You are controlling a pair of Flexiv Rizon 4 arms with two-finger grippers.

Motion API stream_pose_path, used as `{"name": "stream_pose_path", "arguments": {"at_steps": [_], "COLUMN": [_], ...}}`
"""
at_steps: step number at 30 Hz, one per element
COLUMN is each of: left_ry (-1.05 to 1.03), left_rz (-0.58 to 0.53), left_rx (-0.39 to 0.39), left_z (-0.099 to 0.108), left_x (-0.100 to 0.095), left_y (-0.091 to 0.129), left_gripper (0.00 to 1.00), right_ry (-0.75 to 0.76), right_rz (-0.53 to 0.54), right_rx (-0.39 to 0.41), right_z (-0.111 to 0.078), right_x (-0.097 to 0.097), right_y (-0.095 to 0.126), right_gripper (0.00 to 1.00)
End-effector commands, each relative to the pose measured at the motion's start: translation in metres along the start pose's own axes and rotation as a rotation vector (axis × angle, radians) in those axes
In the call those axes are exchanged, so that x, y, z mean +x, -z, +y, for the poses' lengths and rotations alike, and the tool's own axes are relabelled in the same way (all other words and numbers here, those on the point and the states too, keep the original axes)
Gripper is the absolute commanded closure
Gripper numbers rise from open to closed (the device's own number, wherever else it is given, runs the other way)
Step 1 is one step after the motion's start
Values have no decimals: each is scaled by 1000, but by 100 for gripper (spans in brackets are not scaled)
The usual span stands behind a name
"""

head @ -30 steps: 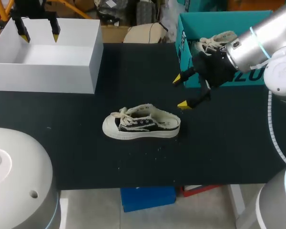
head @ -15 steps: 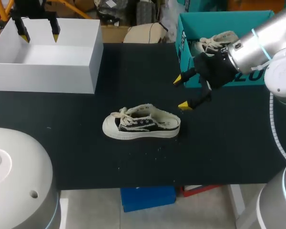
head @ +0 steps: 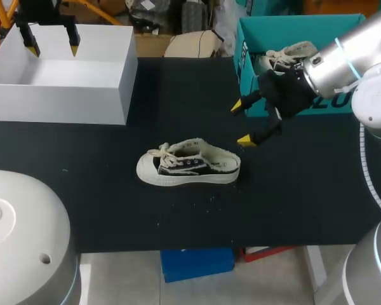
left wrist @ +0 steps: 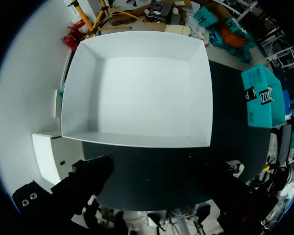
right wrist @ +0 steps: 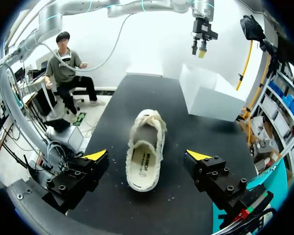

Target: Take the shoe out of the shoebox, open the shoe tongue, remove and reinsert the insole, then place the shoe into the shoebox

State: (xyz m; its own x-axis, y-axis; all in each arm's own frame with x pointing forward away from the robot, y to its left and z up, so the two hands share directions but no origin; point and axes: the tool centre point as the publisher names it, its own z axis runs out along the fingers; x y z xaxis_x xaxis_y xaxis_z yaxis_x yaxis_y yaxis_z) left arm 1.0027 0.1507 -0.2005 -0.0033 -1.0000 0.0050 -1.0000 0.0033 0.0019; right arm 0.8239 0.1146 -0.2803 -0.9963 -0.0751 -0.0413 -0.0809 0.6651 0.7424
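Right now the shoe (head: 188, 164) lies on its sole in the middle of the frame, toe to the left, on the black table (head: 292, 203). The right gripper (head: 240, 122) hangs just to its upper right, fingers spread wide and holding nothing. From that wrist, the shoe sits ahead of the open fingers, heel nearest. At upper right the teal shoebox (head: 286, 19) holds a second shoe (head: 286, 54). The left gripper (head: 52, 46), also wide and holding nothing, hangs over the white box (head: 57, 101) at upper left.

A matte black table (head: 292, 203) dotted with pale specks.
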Motion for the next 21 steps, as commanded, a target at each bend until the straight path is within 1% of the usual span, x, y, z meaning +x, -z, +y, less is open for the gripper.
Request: {"name": "stream_pose_path", "arguments": {"at_steps": [1, 3, 7, 9, 11, 12, 14, 17, 20, 21], "left_ry": [2, 2, 2, 2, 2, 2, 2, 2, 2, 2], "left_rz": [-3, -3, -3, -3, -3, -3, -3, -3, -3, -3], "left_rx": [-1, -1, -1, -1, -1, -1, -1, -1, -1, -1], "left_z": [0, 0, 0, 0, 0, 0, 0, 0, 0, 0], "left_x": [1, 1, 1, 1, 1, 1, 1, 1, 1, 1], "left_y": [0, 0, 0, 0, 0, 0, 0, 0, 0, 0], "left_gripper": [0, 0, 0, 0, 0, 0, 0, 0, 0, 0], "right_ry": [-13, 5, -34, -52, -58, -63, -73, -76, -80, -86], "right_rz": [-17, -17, -99, -114, -126, -126, -138, -150, -162, -162], "right_rx": [-5, 45, 98, 91, 106, 105, 76, 68, 18, 18], "right_z": [-6, -10, -21, -25, -28, -30, -34, -40, -47, -51], "right_x": [3, 2, -1, -2, -3, -3, -3, 0, 4, 5], "right_y": [-6, -11, -18, -25, -32, -35, -41, -48, -53, -54], "right_gripper": [0, 0, 0, 0, 0, 0, 0, 0, 0, 0]}}
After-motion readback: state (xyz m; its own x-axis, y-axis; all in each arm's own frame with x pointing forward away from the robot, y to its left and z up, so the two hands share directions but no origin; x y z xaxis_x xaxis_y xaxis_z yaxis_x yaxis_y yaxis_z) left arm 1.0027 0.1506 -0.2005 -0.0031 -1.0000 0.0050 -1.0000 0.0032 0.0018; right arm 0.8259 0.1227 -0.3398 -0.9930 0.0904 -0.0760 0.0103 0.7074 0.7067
